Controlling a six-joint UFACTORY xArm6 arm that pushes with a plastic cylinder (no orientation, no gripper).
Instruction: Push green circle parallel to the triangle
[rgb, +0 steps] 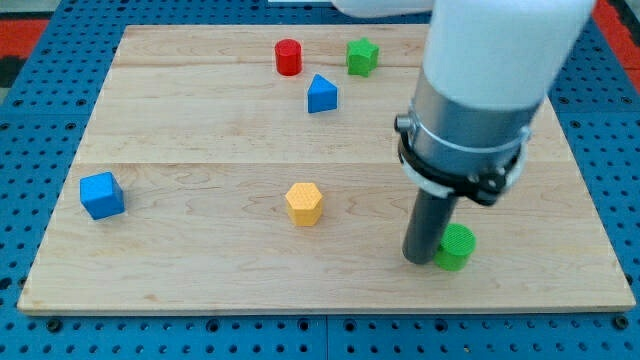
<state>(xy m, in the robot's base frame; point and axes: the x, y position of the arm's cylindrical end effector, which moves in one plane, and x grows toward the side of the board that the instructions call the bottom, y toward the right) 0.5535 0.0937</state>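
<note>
The green circle (457, 246), a short green cylinder, lies on the wooden board (200, 120) toward the view's bottom right. My tip (419, 260) rests on the board just left of it, touching or nearly touching its left side. The blue triangle (321, 94) lies near the view's top centre, well above and left of the green circle. The arm's wide grey and white body hides the board's top right area.
A red cylinder (288, 57) and a green block (362, 56) lie near the view's top edge. A yellow hexagon block (304, 203) lies at the centre bottom. A blue cube (102, 195) lies at the left. The board's edges meet blue perforated flooring.
</note>
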